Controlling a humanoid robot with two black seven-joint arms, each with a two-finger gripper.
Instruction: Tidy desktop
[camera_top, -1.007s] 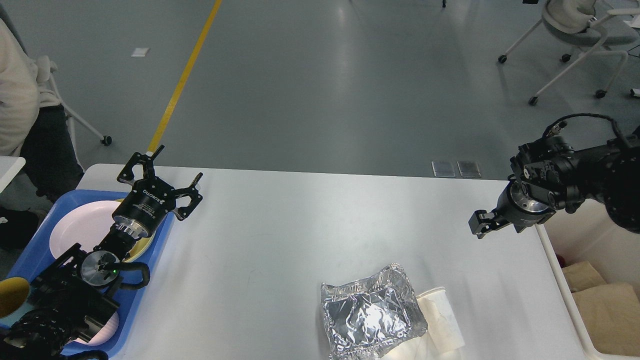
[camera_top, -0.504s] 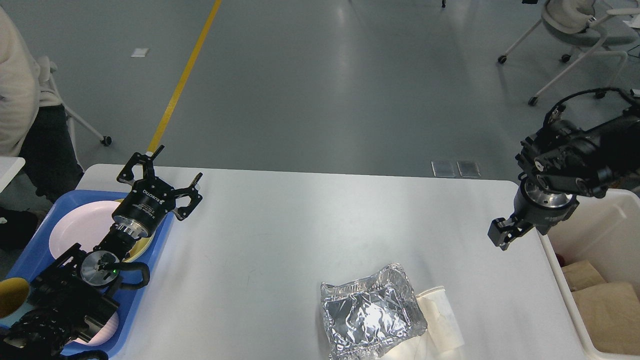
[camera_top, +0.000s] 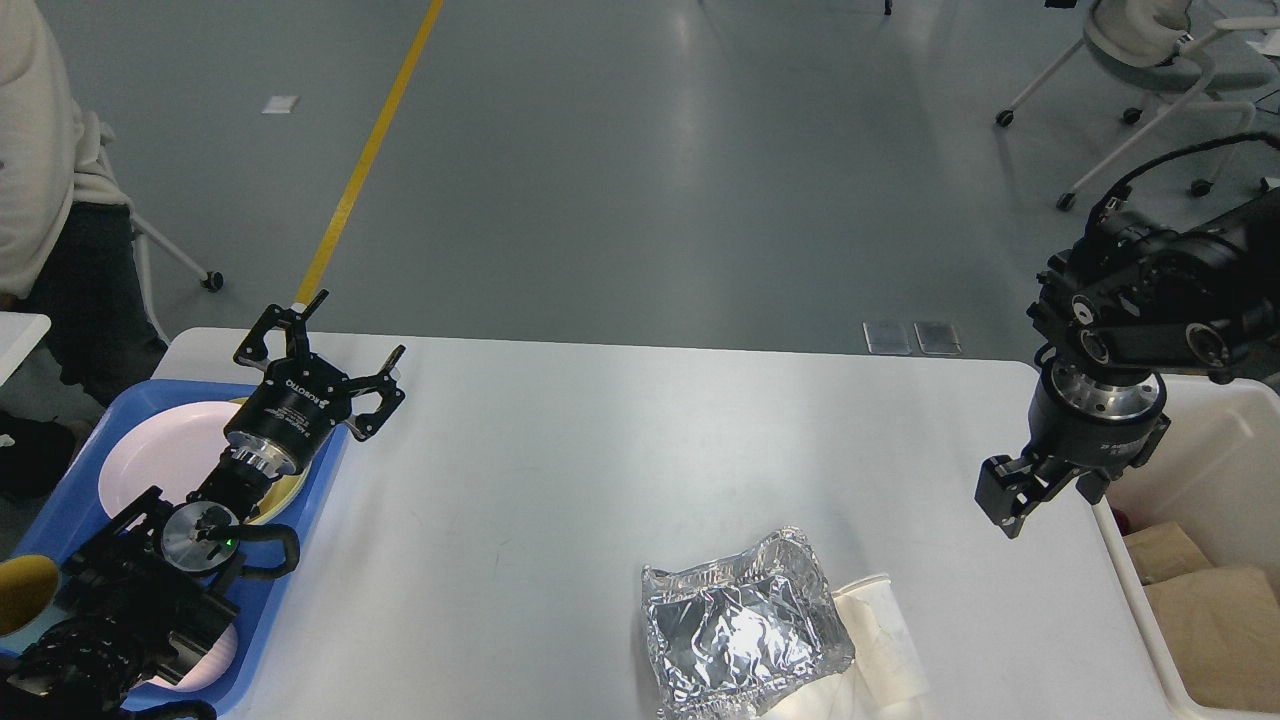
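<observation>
Above desktop (camera_top: 620, 450): L pincer (camera_top: 335, 350) spread wide, empty; R pincer (camera_top: 1015, 495) state unclear.

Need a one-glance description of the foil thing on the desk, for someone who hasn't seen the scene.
Start at the white desktop, between the blue tray on the left and the white bin on the right. Along its near edge, right of centre, lies a crumpled silver foil container, half covering a flattened white paper cup. It is the only shiny, wrinkled metallic item there.
</observation>
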